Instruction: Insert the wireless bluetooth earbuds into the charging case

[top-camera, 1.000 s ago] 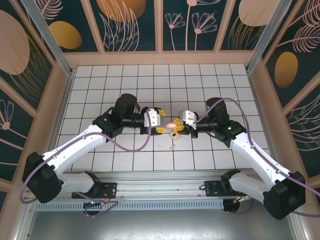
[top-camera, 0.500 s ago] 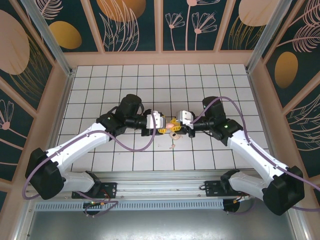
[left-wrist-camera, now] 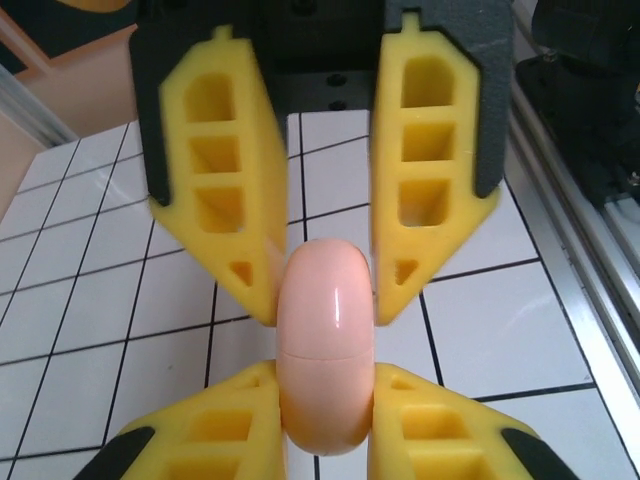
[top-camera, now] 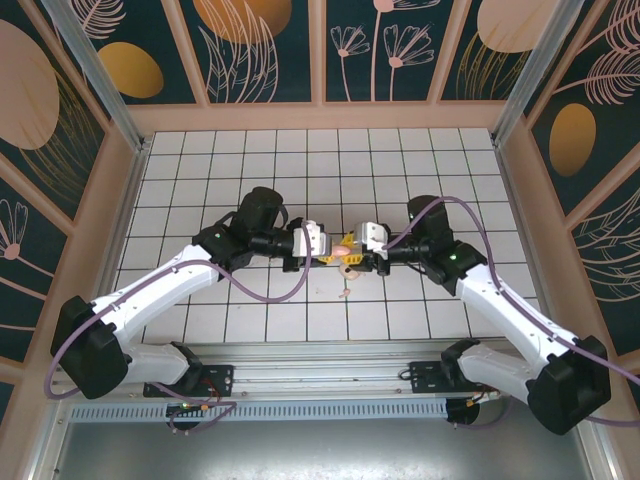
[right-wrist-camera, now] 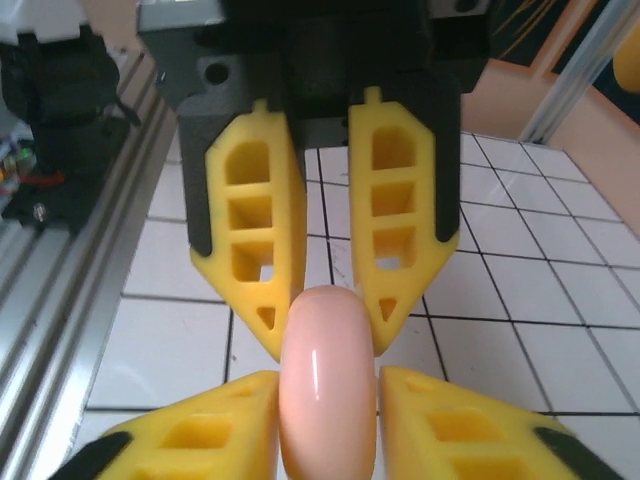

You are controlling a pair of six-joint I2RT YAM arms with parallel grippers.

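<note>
The charging case (left-wrist-camera: pixel 325 320) is a closed salmon-pink clamshell, held edge-on above the table between both grippers at mid-table (top-camera: pixel 343 252). My left gripper (left-wrist-camera: pixel 322 375) is shut on it, both yellow pads pressed to its sides. My right gripper (right-wrist-camera: pixel 328 380) faces it from the other side and still straddles the case (right-wrist-camera: pixel 328 350). Its jaws are slightly parted, with a thin gap at one pad. A tiny pale nub (top-camera: pixel 344 293) lies on a tile just in front and looks like one of the earbuds. The case's inside is hidden.
A cream ring-shaped piece with a dark centre (top-camera: pixel 349 270) lies on the white grid table (top-camera: pixel 400 170) just below the grippers. Wooden walls ring the table, and a metal rail (top-camera: pixel 320 360) runs along the near edge.
My left gripper closed on the case. My right gripper, shut on the case before, has loosened its jaws. The case stays at mid-table.
</note>
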